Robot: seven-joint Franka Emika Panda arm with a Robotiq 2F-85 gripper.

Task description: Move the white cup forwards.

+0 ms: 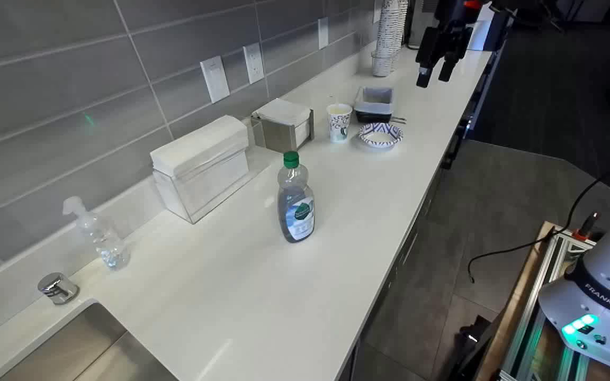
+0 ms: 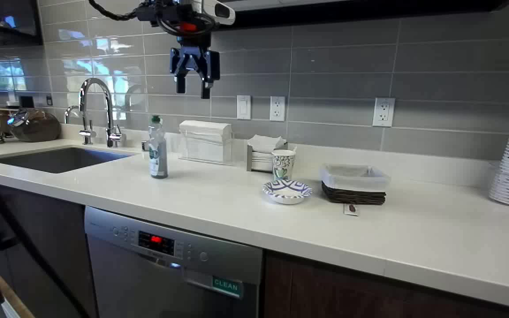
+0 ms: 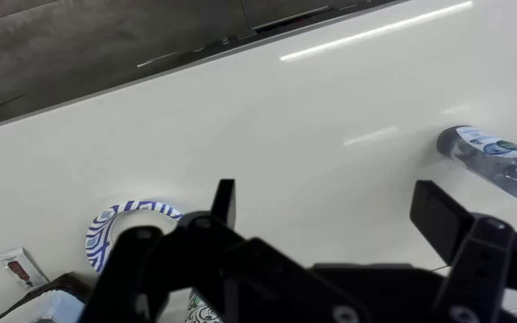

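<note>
White cup behind 1 dish; gripper aloft.

A green-capped soap bottle stands upright on the white counter, well apart from a shallow bowl patterned in blue. Near the bowl sits a dark basket holding a translucent plastic tub, a small packet just beside the basket. Folded white paper fills a clear holder along the tiled wall. Below, a dishwasher wears a green CLEAN label.
</note>
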